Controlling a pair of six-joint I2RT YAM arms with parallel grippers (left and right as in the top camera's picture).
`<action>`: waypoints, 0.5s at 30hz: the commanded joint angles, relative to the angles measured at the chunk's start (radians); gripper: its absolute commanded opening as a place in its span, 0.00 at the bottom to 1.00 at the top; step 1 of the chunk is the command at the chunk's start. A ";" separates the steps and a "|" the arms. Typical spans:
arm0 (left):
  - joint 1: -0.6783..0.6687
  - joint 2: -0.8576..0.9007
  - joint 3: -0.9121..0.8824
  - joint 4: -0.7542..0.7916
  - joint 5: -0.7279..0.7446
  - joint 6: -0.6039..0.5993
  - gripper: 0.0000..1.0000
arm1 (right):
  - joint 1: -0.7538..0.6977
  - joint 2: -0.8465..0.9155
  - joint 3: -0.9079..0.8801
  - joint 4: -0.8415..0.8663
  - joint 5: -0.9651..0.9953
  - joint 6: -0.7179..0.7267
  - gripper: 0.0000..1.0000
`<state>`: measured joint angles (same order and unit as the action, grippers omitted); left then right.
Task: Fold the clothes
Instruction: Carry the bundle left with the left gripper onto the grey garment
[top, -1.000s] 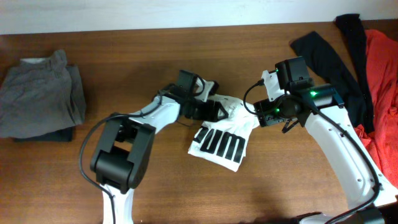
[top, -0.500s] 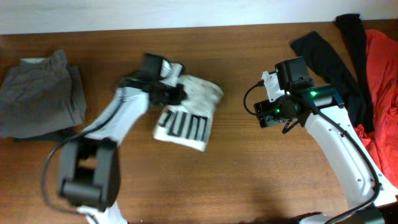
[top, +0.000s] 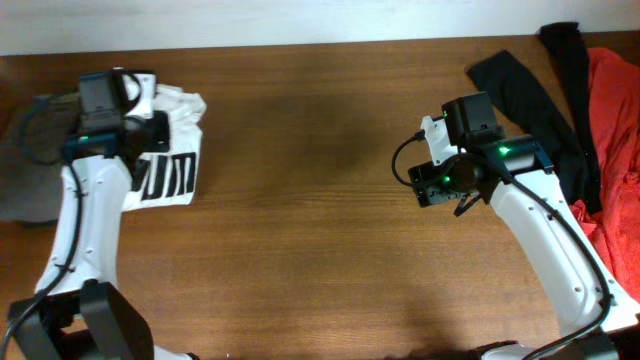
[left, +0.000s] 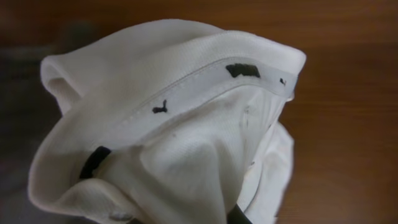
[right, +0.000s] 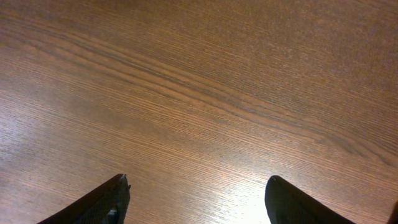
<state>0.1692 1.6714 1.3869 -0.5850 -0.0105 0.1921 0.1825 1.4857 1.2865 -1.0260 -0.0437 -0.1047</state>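
T-shirt (top: 175, 165) of white cloth, black bars showing, is seen clamped in the left gripper (top: 156, 131) at the far left of the table (top: 300, 250), beside a grey garment (top: 18, 170). The right gripper (right: 196, 199) is held with fingers apart over bare wood, near the black garment (top: 530, 90).

We see a brown wooden table (top: 300, 200) filling most of the overhead view, its grain running left to right (the right wrist view shows that grain close up, with a pale glare patch (right: 249, 199) on it). Along its far edge runs a white strip (top: 300, 20). At the far left we make out a grey pile of cloth (top: 22, 185), partly hidden.
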 joint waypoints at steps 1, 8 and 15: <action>0.081 -0.015 0.012 0.014 -0.030 0.042 0.00 | -0.006 -0.007 0.010 -0.003 -0.005 0.008 0.74; 0.187 -0.015 0.013 0.071 0.018 0.042 0.00 | -0.006 -0.007 0.010 -0.005 -0.005 0.008 0.74; 0.290 -0.015 0.013 0.198 0.074 0.042 0.00 | -0.006 -0.007 0.010 -0.008 -0.005 0.008 0.74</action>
<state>0.4164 1.6714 1.3869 -0.4282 0.0196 0.2207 0.1825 1.4857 1.2865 -1.0328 -0.0433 -0.1040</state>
